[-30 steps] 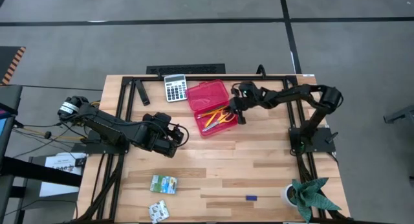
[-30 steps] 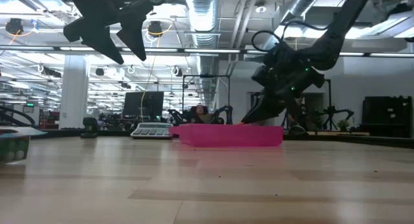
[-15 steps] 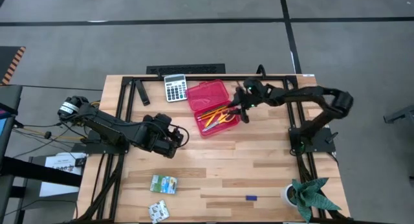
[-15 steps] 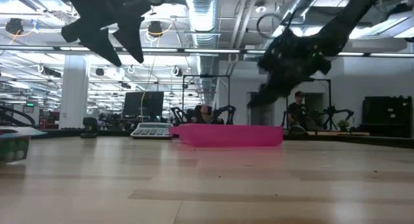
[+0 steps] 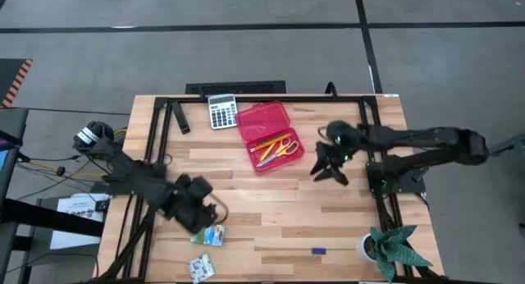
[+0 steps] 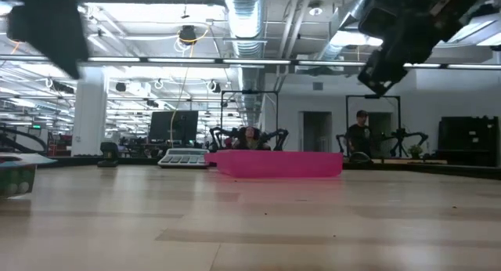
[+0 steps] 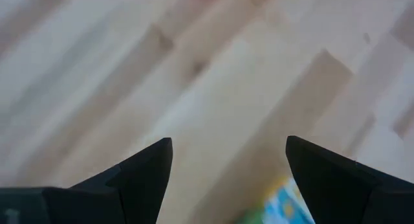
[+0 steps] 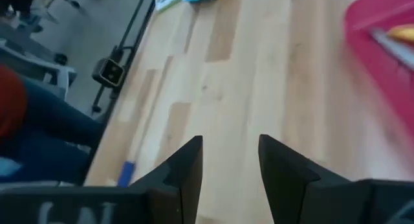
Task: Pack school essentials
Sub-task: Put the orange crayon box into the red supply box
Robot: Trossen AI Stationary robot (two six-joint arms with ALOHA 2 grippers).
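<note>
The open red case (image 5: 267, 136) holds the yellow-handled scissors (image 5: 283, 147) and several thin pencils (image 5: 264, 144). One green-and-white packet (image 5: 209, 233) lies flat near the table's front left, and a second packet (image 5: 201, 267) lies at the front edge. A tiny blue piece (image 5: 318, 251) lies on the wood at the front right. My left gripper (image 5: 212, 217) hangs open well above the table near the first packet (image 7: 284, 204), with nothing between its fingers. My right gripper (image 5: 326, 171) stands open in the air to the right of the case, holding nothing, and its wrist view shows the blue piece (image 8: 126, 172).
A grey calculator (image 5: 221, 112) lies at the back, left of the red case. A potted plant (image 5: 394, 247) stands at the front right corner. Bare wood (image 5: 279, 202) stretches between the case and the packets. A person shows in the room beyond the table.
My left gripper has swung toward the table's near edge and now hangs near the first packet, still open. My right gripper has risen out of the red case and drawn back toward the table's right and near side, turning as it went. The scissors stay in the case.
</note>
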